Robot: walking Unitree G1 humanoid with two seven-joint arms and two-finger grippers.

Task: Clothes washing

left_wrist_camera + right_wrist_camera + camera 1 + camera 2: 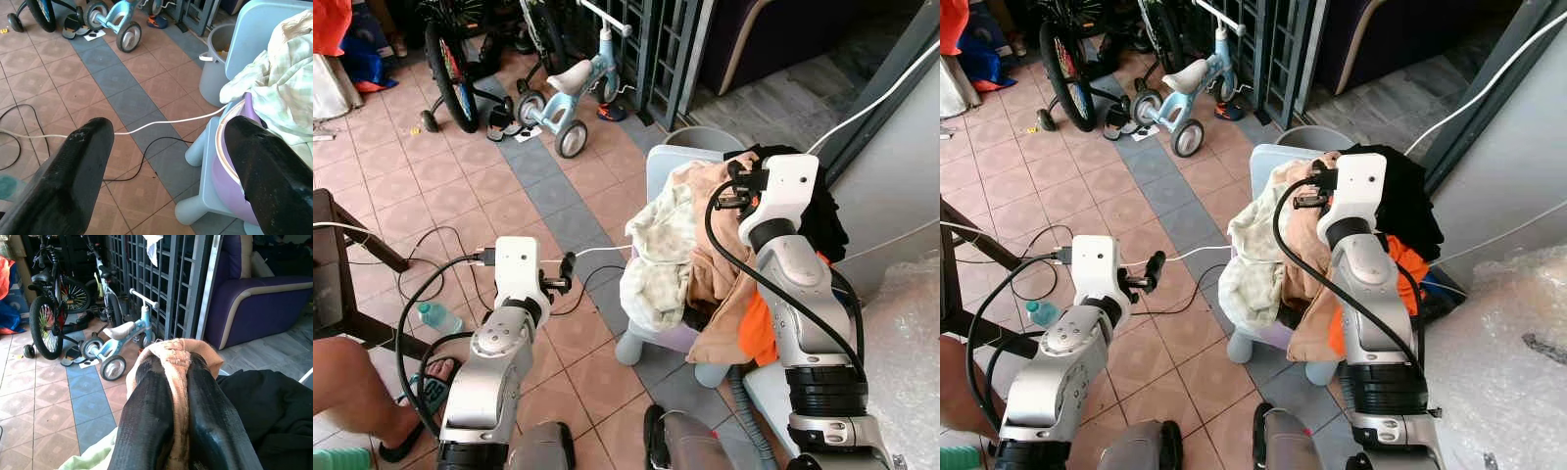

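A heap of clothes lies in a purple basin (230,181) on a pale blue plastic chair (677,162): a pale green checked cloth (661,257), a tan garment (720,264), an orange piece (759,328) and a black one (820,220). My right gripper (177,396) is up over the heap, shut on a fold of the tan garment (177,357), which runs between its fingers (146,421). My left gripper (168,156) is open, low beside the chair's front, with the floor and a white cable (166,121) between its fingers (73,171).
A grey bucket (212,68) stands behind the chair. A child's blue tricycle (570,93) and a bicycle (450,69) stand farther off. Cables (431,245) and a water bottle (438,315) lie on the tiles. A person's leg (352,382) is at my left, by a dark table (333,255).
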